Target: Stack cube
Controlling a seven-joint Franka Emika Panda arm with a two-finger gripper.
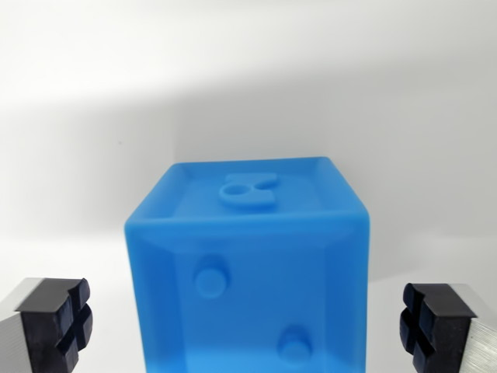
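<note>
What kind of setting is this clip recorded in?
Probably a lab or test bench: a plain white surface, one blue cube with raised dots, and the open gripper with its fingers on either side.

Blue cube (247, 268): smooth, slightly translucent plastic, satin sheen. My finger pads (66, 320): matt black rubber, cross-grooved, on brushed metal. White table (116, 93): smooth, matt.

The blue cube (247, 268) stands alone on the white surface (93, 116), filling the middle of the gap between the spread fingertips (66, 322) of the gripper (245, 326), with bare room on either side of it and open surface all around and beyond.
</note>
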